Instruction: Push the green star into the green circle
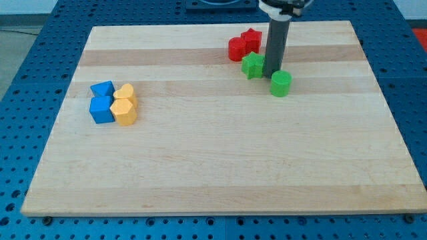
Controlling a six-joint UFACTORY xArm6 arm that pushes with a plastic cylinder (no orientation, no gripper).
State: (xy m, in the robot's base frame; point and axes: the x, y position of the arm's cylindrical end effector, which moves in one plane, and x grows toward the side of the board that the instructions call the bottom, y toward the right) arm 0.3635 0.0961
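Observation:
The green star [252, 66] lies on the wooden board in the upper middle-right part of the camera view. The green circle [281, 83], a short cylinder, sits just to its lower right, a small gap away. My rod comes down from the view's top, and my tip [273, 73] rests on the board between the two green blocks. It stands right against the star's right side and just up-left of the circle.
A red cylinder [237, 49] and a red star [251, 40] sit just above the green star. At the view's left are a blue block [102, 89], a blue cube [102, 109], a yellow heart-like block [125, 93] and a yellow hexagon [125, 111].

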